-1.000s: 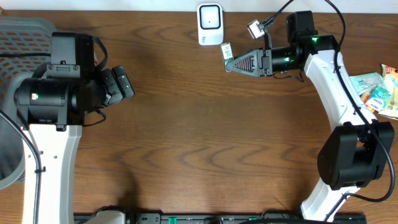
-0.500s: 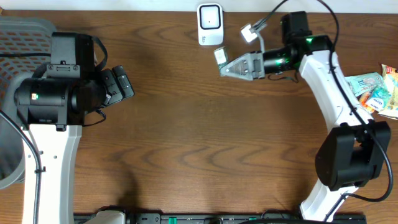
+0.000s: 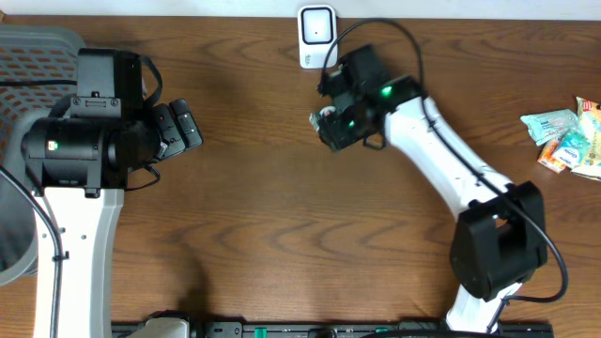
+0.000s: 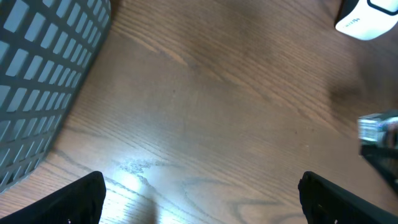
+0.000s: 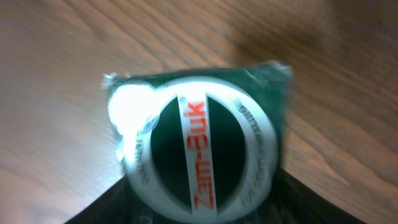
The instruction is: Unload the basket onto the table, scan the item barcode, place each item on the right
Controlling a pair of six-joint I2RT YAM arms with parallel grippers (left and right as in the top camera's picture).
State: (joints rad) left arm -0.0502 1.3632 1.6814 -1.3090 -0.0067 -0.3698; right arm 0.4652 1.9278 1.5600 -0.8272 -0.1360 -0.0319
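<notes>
right arm swung off scanner, item low over bench

1. change vs. a second ago
- right arm was stretched out w/ the right claw [image 3: 329, 127] pointing left, just right of the scanner [image 3: 317, 36]. it has since folded in and swung left. claw now sits below the scanner, near but apart from it, w/ the wrist cam looking down at the bench [image 3: 282, 225].
- left arm and left claw [image 3: 178, 129]: no change in pos.
- assessment: item no longer faces the scanner window. either the scan pass is over and the item is on its way to set-down, or it is being re-angled for another try. frames do not confirm a read.

2. item location
- zam-buk tin [image 5: 199, 149], round, in green wrapper, label side up toward the wrist cam. it lies between the right claw's fingers [image 5: 99, 211], clear above the wood.
- no barcode visible on the shown face.

3. claw state
- right claw: part open around the tin. whether it is clamped or slack on it: cannot tell.
- left claw: fully spread, nothing between the fingers, hanging over bare wood.

4. containers
- grey slatted basket [image 3: 38, 47] at far left, next to the left arm. most of it is hidden by the arm, so contents cannot be told.
- packets [image 3: 563, 141] at the right edge lie loose on the bench, in no container.
</notes>
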